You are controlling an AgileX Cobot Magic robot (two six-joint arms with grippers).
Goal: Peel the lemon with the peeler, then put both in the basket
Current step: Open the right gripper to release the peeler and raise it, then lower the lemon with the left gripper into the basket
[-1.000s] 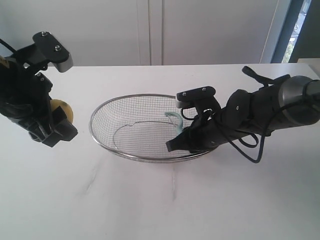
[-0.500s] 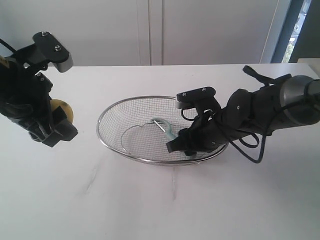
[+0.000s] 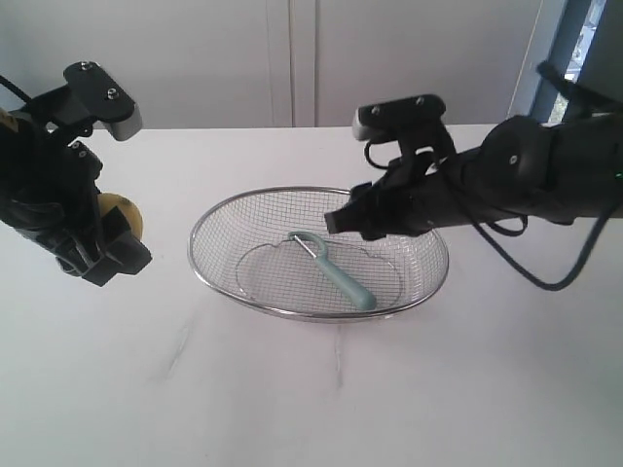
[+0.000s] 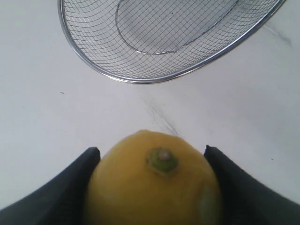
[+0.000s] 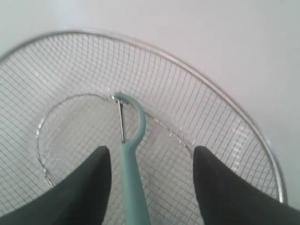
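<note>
Now peeler (image 3: 341,277) in basket (image 3: 219,243), lemon (image 4: 154,187) in left gripper (image 4: 151,154)

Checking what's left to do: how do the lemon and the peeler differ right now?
The peeler lies free in the basket; the lemon is outside it, clamped in the left gripper. The peeler is slim and teal; the lemon is rounded and yellow. Both are far smaller than the basket.

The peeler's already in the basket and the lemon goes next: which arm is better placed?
Left. The left gripper holds the lemon beside the basket; the right gripper hangs open and empty above the peeler.
</note>
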